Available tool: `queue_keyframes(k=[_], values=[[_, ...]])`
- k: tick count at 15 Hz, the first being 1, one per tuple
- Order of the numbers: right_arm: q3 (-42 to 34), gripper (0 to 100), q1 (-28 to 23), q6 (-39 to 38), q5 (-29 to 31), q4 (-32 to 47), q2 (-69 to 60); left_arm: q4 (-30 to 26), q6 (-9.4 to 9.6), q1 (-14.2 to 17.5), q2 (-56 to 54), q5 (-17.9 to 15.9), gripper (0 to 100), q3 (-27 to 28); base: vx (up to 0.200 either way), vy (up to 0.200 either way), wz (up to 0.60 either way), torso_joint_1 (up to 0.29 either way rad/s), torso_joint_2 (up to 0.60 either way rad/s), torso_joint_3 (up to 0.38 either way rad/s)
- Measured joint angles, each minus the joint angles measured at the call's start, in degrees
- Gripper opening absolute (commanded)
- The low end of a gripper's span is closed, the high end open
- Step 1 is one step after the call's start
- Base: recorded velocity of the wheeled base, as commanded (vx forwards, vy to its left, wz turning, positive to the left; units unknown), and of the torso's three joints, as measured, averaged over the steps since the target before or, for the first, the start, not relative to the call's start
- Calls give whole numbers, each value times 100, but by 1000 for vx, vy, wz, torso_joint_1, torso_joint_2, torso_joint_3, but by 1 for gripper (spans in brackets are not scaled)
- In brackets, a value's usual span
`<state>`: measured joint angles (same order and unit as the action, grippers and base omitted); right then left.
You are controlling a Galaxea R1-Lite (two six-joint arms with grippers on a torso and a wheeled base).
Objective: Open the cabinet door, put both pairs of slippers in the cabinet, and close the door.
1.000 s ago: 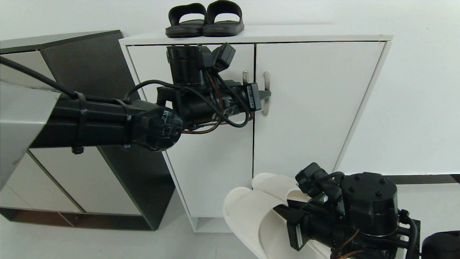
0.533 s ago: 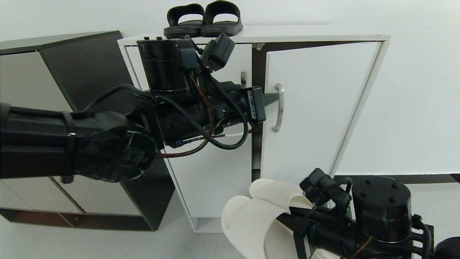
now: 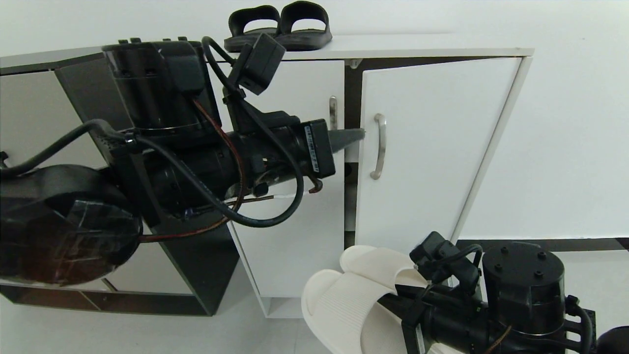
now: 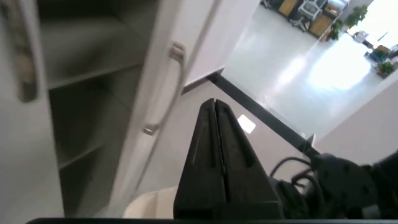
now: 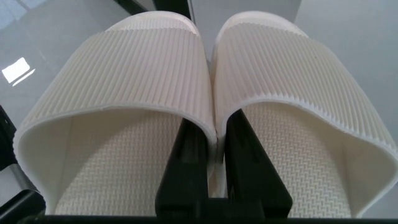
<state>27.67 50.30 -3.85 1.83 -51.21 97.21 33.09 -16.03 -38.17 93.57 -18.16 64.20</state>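
Observation:
The white cabinet point(image 3: 295, 236) has its right door point(image 3: 432, 147) pulled a little ajar, leaving a dark gap beside it. My left gripper point(image 3: 361, 132) is shut and empty, its tip level with the door's edge and just clear of the metal handle point(image 3: 379, 146). The left wrist view shows the fingers point(image 4: 214, 102) pressed together with the handle point(image 4: 165, 93) off to one side. Black slippers point(image 3: 280, 27) rest on the cabinet top. Low in front of the cabinet, my right gripper point(image 3: 388, 295) is shut on the white slippers point(image 3: 344, 295), pinching their inner walls point(image 5: 214, 140) together.
A grey and black cabinet point(image 3: 29, 98) stands against the white one's left side. The left door point(image 3: 295, 98) is closed, its handle point(image 3: 333, 112) near the gap. Shelves point(image 4: 81, 68) show inside. Pale floor point(image 3: 147, 334) lies in front.
The left gripper pulled the right door from closed to ajar, then came off the handle and drew back. The right gripper kept the white slippers nearly still.

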Motion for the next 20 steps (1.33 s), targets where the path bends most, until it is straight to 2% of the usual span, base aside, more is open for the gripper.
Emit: queue_keyframes(k=[2, 4, 7, 14, 20], values=[[-4, 0, 13, 57, 5, 0, -5, 422, -48, 265, 127, -189, 0, 110, 0, 0, 0, 0, 0, 0], [-20, 0, 20, 115, 0, -7, -2, 540, -160, 369, 334, -258, 0, 330, 0, 0, 0, 0, 0, 0], [-26, 0, 39, 117, 6, 0, -7, 540, -307, 405, 662, -269, 0, 768, 0, 0, 0, 0, 0, 0], [-144, 0, 265, 118, 11, 35, -2, 279, -389, 383, 1406, -283, 0, 1786, 0, 0, 0, 0, 0, 0], [-157, 0, 315, 118, 11, 35, 23, 304, -417, 396, 1580, -269, 0, 1847, 0, 0, 0, 0, 0, 0]])
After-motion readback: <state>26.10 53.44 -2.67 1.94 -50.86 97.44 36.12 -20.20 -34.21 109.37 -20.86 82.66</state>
